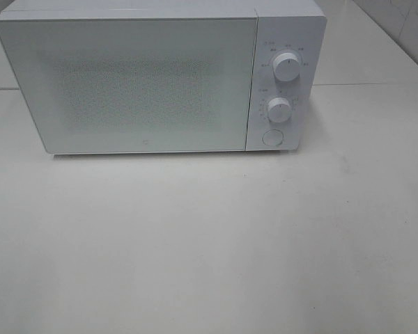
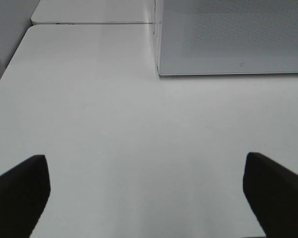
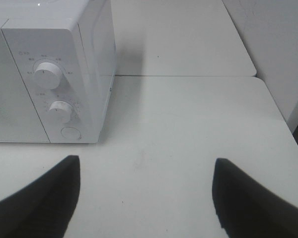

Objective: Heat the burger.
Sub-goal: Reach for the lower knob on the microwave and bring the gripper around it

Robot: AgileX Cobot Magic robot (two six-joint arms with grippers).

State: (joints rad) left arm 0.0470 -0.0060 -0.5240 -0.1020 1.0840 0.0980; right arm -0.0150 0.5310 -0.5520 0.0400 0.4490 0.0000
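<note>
White tabletop [image 1: 209, 243] fills nearly everything I see, and at its far side stands one microwave [image 1: 292, 28] with its door [image 1: 125, 83] shut flat and facing me. I judge it sits that way so that I can reach the front from either side. My left gripper [image 2: 145, 166] hangs over bare table in front of the door's left corner, fingers spread wide with nothing between them. My right gripper [image 3: 145, 168] hangs before the control panel, fingers also apart and empty. That suits a split of work: one arm for the door, the other near the controls. Counting what is here: one microwave, one door, two dials, the upper dial [image 1: 286, 67] and the lower dial [image 1: 279, 110], and one round button [image 1: 272, 137] beneath them. Of the burger I count none; no view shows it on the table or in either gripper. It may lie behind the speckled door, but I cannot see through it to tell.
</note>
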